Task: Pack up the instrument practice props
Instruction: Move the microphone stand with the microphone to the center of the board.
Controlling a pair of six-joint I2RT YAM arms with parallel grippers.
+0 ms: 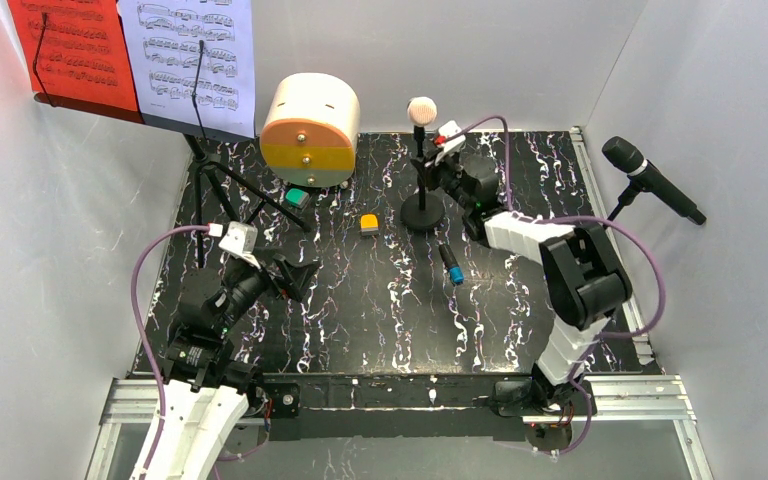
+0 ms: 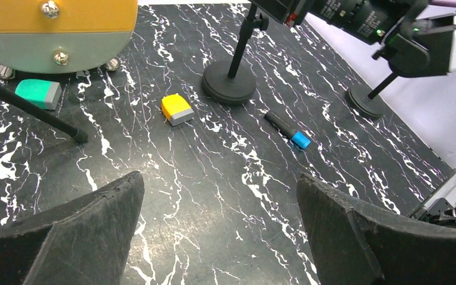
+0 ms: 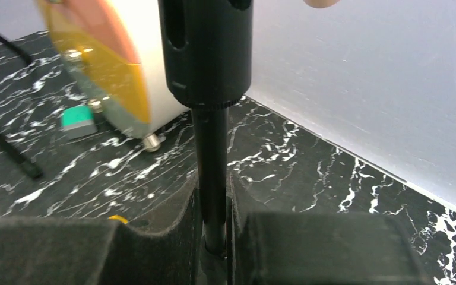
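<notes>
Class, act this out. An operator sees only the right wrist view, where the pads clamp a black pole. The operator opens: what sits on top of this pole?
Observer: A cream microphone, lying slanted on the mic holder that the right gripper grips.
Operator: Is the bottom of it on the table?
Observer: Its round base appears to rest flat on the marbled table.
Operator: Where is the other arm?
Observer: The left gripper hovers open over the near left of the table, holding nothing.
</notes>
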